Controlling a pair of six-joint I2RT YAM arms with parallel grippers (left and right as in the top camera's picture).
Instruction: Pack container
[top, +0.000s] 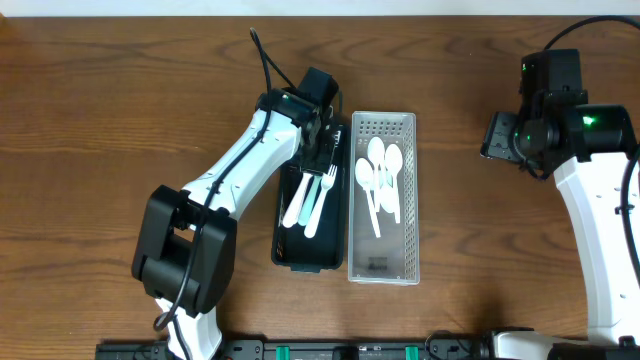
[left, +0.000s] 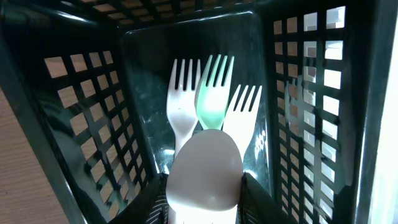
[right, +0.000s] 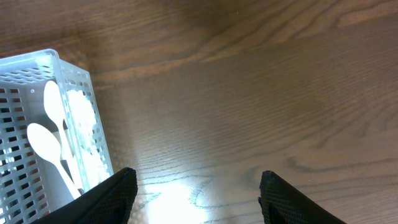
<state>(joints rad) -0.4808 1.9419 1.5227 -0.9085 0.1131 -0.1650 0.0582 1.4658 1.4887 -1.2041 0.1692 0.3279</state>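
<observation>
A black basket (top: 284, 255) left of centre holds white and pale green forks (top: 310, 200). Beside it, a white basket (top: 383, 272) holds several white spoons (top: 380, 180). My left gripper (top: 322, 150) is at the black basket's far end. In the left wrist view it (left: 204, 208) is shut on a white plastic utensil with a rounded end (left: 205, 165), above two white forks (left: 181, 106) and a green fork (left: 213, 93) inside the basket (left: 93, 124). My right gripper (top: 497, 135) is open and empty over bare table (right: 198, 193), right of the white basket (right: 78, 78).
The table is brown wood. The two baskets stand side by side, touching or nearly so, in the middle. The right arm's base stands at the near edge, right of centre.
</observation>
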